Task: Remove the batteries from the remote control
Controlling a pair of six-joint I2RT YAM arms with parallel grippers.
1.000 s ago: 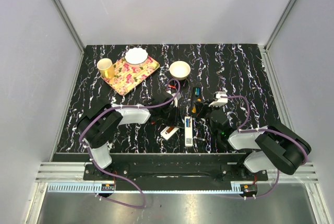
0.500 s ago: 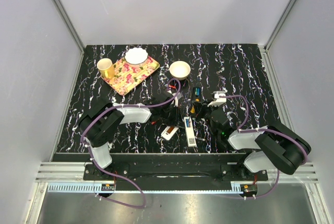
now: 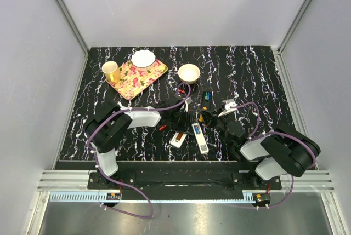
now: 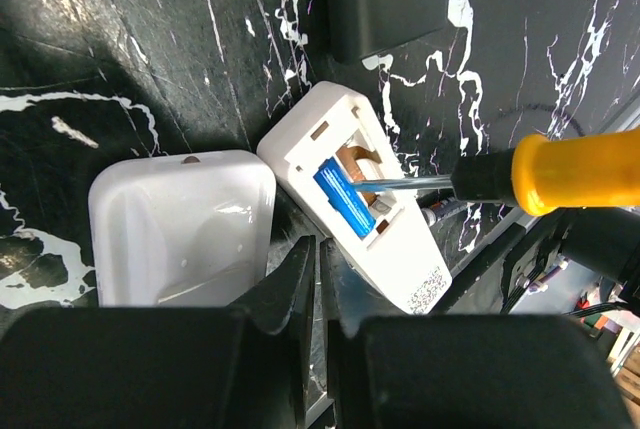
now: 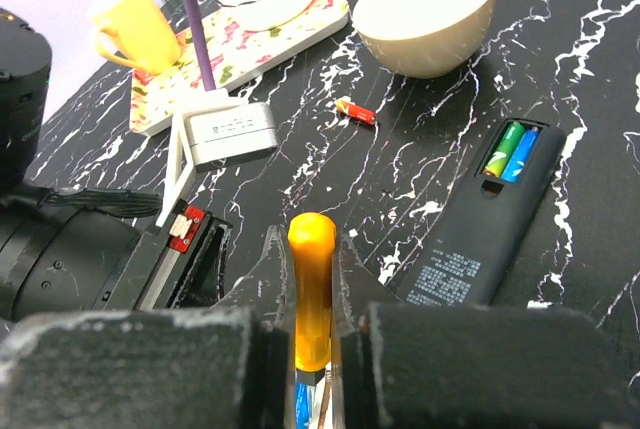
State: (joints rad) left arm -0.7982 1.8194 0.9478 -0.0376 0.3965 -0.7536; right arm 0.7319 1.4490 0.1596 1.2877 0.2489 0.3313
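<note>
The black marbled surface (image 3: 263, 70) holds everything. At its far left is a flowered tray (image 3: 156, 72), and a cream bowl (image 3: 189, 73) stands just to the right of it. Nearer to me lies a black remote (image 5: 490, 229), back up with its compartment open. Beside it is a white remote (image 4: 400, 259), also back up and also open.

A yellow cup (image 3: 111, 70) stands at the tray's left end, and a white dish (image 3: 143, 58) rests on its far end.

My right fingers (image 5: 312, 244) are clamped on the orange handle of a screwdriver (image 4: 560, 169). Its metal tip reaches into the white remote's compartment and touches the blue battery (image 4: 345, 199) that sits there.

My left fingers (image 4: 315, 274) are pressed together with nothing visible between them. Their tips point down at the gap between the white remote and a smooth white plastic piece (image 4: 180, 224) lying just beside it. I cannot tell whether they touch either one.

In the black remote, a green battery (image 5: 503, 149) and another blue battery (image 5: 524, 154) lie side by side in their slots. A red battery (image 5: 357, 110) lies loose on the surface near the bowl, apart from both remotes.
</note>
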